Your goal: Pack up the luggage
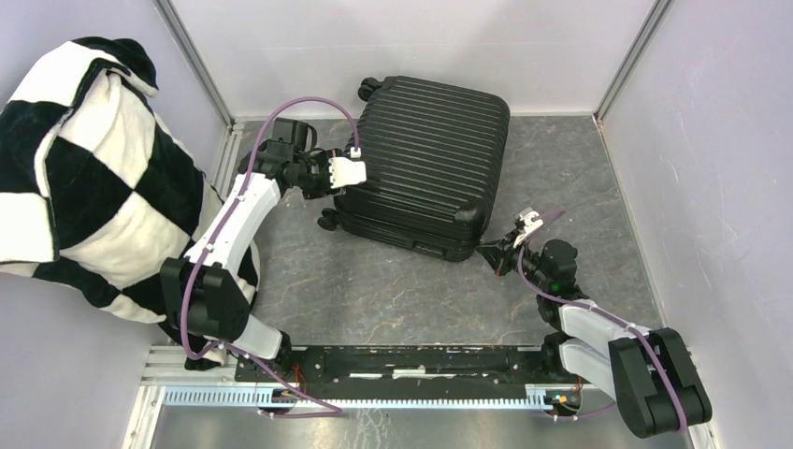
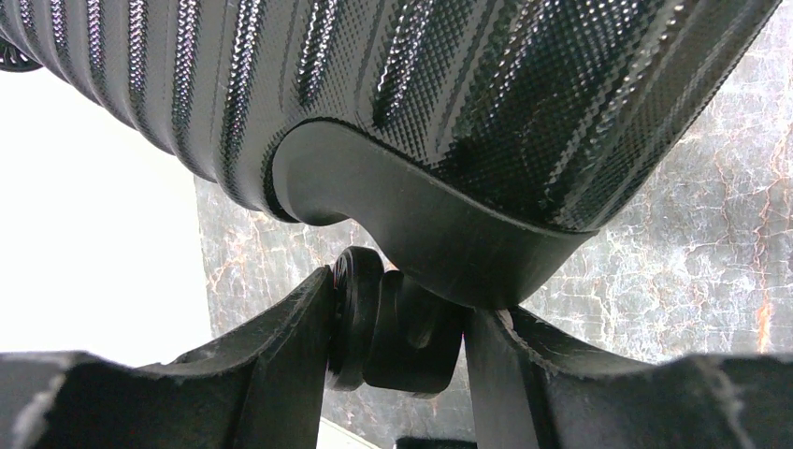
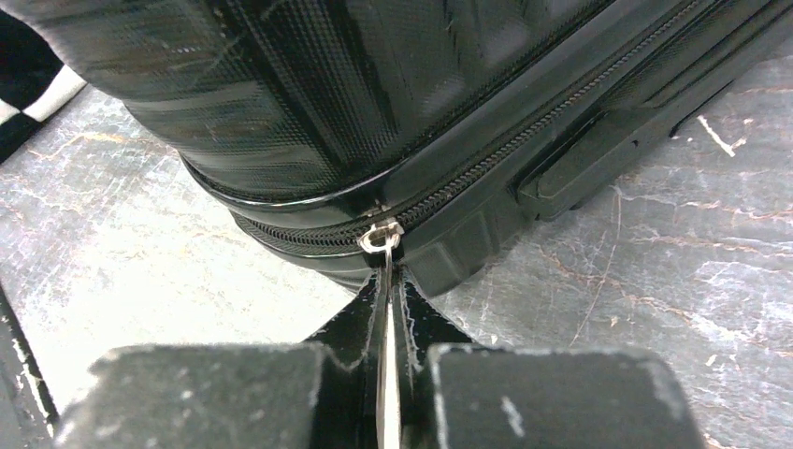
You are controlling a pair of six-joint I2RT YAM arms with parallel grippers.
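The luggage (image 1: 425, 164), a black ribbed hard-shell suitcase, lies closed on the grey floor. My left gripper (image 1: 351, 173) is at its left side. In the left wrist view the left gripper (image 2: 397, 323) is shut on a small black caster wheel (image 2: 360, 318) under the shell's corner (image 2: 421, 224). My right gripper (image 1: 491, 251) sits at the suitcase's near right corner. In the right wrist view the right gripper (image 3: 391, 295) is shut on the silver zipper pull (image 3: 384, 281), which hangs from the slider (image 3: 379, 236) on the closed zipper (image 3: 486, 168).
A black-and-white checkered blanket (image 1: 84, 178) is heaped against the left wall. Another caster wheel (image 1: 327, 222) sticks out at the suitcase's near left corner. White walls enclose the floor (image 1: 374, 290).
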